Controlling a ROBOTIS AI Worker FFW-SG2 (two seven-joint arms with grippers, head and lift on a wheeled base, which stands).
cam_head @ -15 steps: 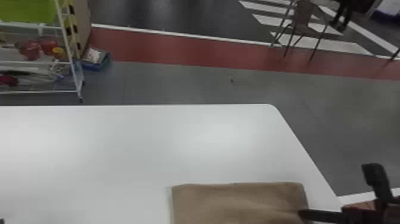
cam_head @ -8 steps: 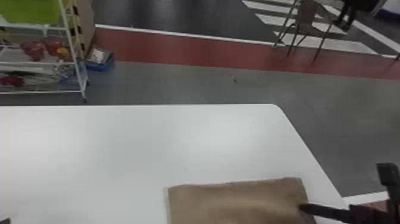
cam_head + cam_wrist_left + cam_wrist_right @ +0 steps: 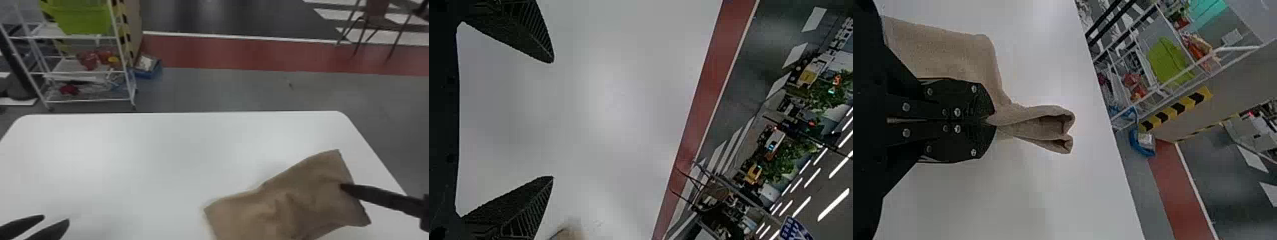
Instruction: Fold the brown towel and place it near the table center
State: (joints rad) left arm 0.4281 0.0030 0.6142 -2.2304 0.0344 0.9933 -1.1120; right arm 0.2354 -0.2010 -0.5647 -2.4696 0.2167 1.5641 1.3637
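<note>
Your right gripper [image 3: 991, 120], shut tight on the towel [image 3: 306, 191], has tugged it crooked, so bring it toward your wide-open, empty left gripper [image 3: 553, 120].

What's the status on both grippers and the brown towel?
Right gripper shut on brown towel, near table's right edge. Left gripper open, empty, over white table. Nothing seen blocking the middle.

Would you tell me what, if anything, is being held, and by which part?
The right claw pinches the brown towel at its right edge, between two corners; the left claw is open and empty.
</note>
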